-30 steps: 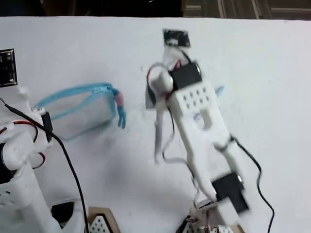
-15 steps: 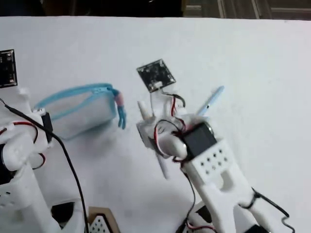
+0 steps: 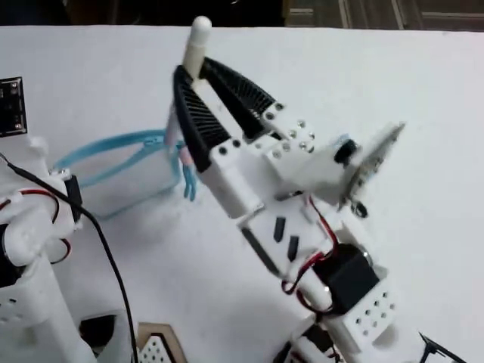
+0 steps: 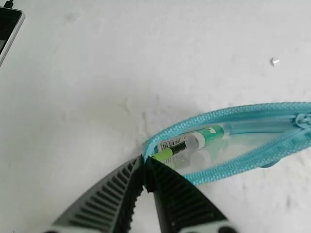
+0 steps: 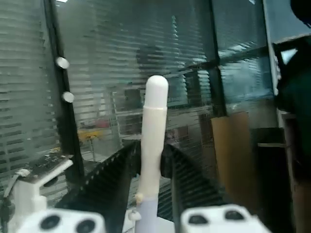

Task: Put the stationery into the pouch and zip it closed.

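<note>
Right fingers (image 3: pixel 198 121) grip the white pen (image 3: pixel 198 38) low, upright above the surface (image 3: pixel 423 91) beside the open pouch (image 3: pixel 128 178), left fingers (image 4: pixel 116 194) pinching the pouch's end; I worry the pen swivels in that low hold or snags the zipper rim, missing the mouth.

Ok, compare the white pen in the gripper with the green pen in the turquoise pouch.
The plain white round-tipped pen is up off the table, clamped in the right gripper; the green-and-white pen lies flat inside the open turquoise zip pouch. The white pen looks unmarked; the green-and-white pen carries a printed label. Both are slim sticks.
</note>
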